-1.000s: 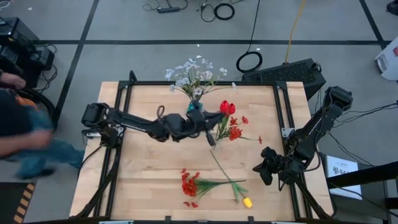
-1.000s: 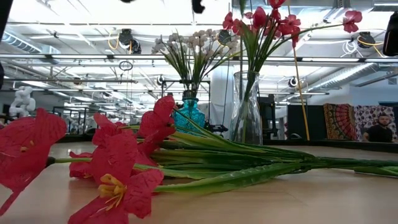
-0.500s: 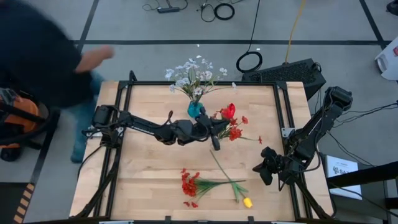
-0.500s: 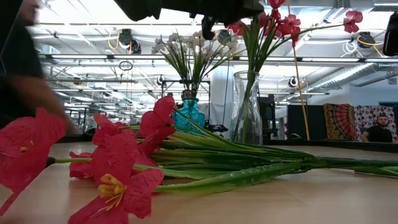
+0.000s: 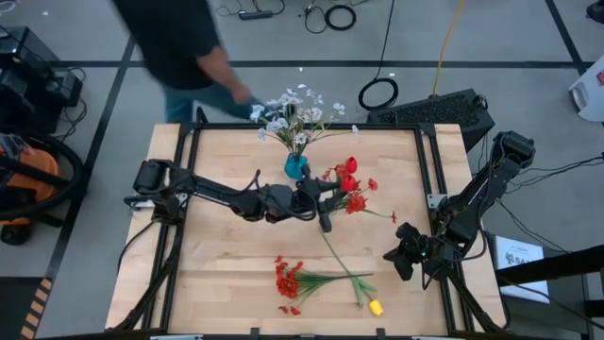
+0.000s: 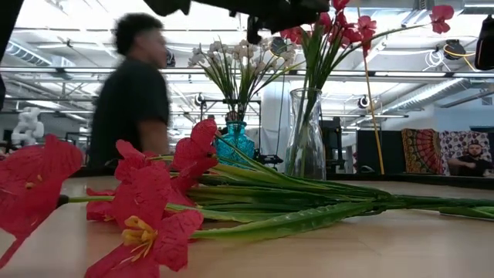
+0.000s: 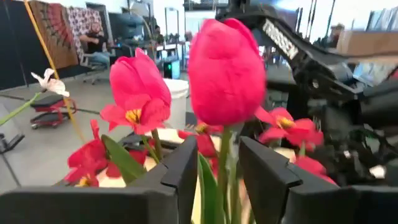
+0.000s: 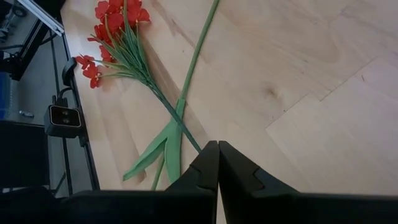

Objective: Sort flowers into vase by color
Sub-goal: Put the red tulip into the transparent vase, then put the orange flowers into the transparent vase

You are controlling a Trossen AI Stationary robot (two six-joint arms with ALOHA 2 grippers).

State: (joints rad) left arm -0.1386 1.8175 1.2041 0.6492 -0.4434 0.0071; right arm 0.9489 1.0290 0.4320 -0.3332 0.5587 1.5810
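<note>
- Left hand (image 7: 214, 171), over mid-worktop (image 5: 226, 264) beside clear vase (image 6: 306, 139), part open around stem of red tulip (image 7: 227, 71) let go in vase.
- Stem upright through vase mouth among red blooms.
- Right hand (image 8: 217, 158) clenched, parked at worktop's right edge.

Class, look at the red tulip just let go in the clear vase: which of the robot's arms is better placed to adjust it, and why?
The left. Its left gripper has the red tulip stem between its part-open fingers, beside the clear vase. The right gripper is shut and empty near the table's right edge.
</note>
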